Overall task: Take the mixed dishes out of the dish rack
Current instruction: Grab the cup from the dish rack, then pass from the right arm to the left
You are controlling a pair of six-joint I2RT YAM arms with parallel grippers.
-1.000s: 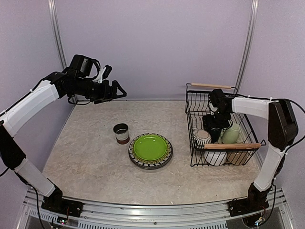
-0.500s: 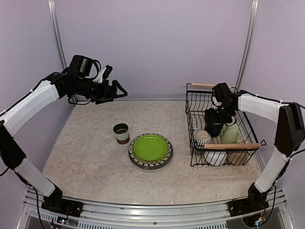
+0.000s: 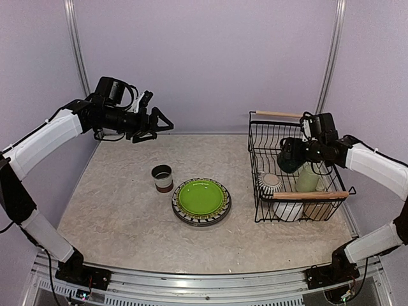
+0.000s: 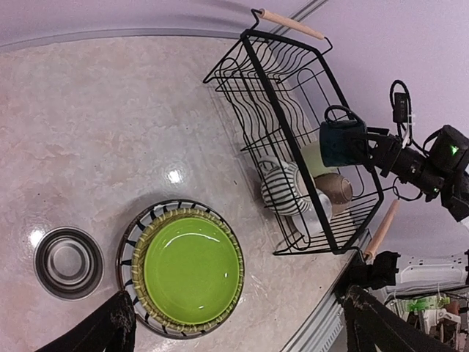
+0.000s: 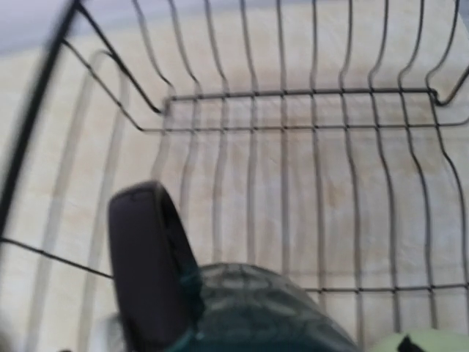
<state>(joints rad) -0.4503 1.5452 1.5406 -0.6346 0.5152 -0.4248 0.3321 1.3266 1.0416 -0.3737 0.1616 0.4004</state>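
Observation:
The dish rack (image 3: 255, 148) stands at the right of the table. My right gripper (image 3: 297, 152) is shut on a dark teal mug (image 3: 287, 159) and holds it above the rack; the left wrist view shows this mug (image 4: 343, 141) clear of the wires. In the right wrist view the mug (image 5: 271, 312) and its handle (image 5: 150, 257) fill the bottom, and my fingers are hidden. A pale green mug (image 3: 309, 178), a striped cup (image 3: 270, 183), a white bowl (image 3: 288, 210) and a brown-white mug (image 3: 317, 209) sit in the rack. My left gripper (image 3: 163, 123) hangs open and high at the back left, holding nothing.
A lime-green plate (image 3: 201, 196) lies stacked on a yellowish plate and a black-and-white striped plate (image 3: 201, 220) at mid-table. A small brown-banded cup (image 3: 162, 178) stands just left of the stack. The rack's wooden handles (image 3: 310, 195) run along its near and far ends.
My right gripper has lifted the dark teal mug up out of the rack and swung back toward the right. The left gripper drifted slightly right.

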